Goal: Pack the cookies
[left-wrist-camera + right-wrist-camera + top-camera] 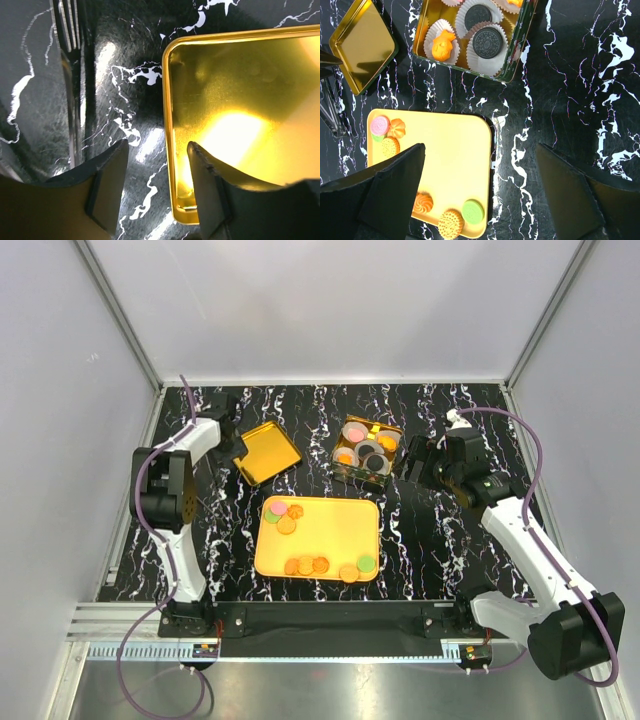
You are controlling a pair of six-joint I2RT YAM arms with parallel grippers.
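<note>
1. Centre of the desk (pixel 440 530): a yellow tray (pixel 335 525) with the loose cookies (pixel 283 515), one cluster in its far-left corner and a row along its near edge.
2. Just beyond the tray: an open tin (pixel 395 430) of white paper cups (pixel 434 31), all already filled (two black and one orange plain in the right wrist view, the rest cut off by the frame).
3. Wide apart and empty: the right fingers (pixel 413 458), hanging beside the tin's right wall.
4. Parted and empty too: the left fingers (pixel 236 447), straddling the rim of the gold lid (pixel 268 452), one over its inside and one over bare desk.
5. Probably the step in hand: fetching the gold lid for the tin.
6. Pick the lid up by its rim.
7. Come straight down, close gently across its edge, and expect a thin flat piece to slip or bend under a hard squeeze.
8. Lift clear of the tin's rim before swinging over.
9. Line it up with the tin first, then lower it on and let go close to the rim.
10. Take the lid now, with cookies still on the tray.
</note>
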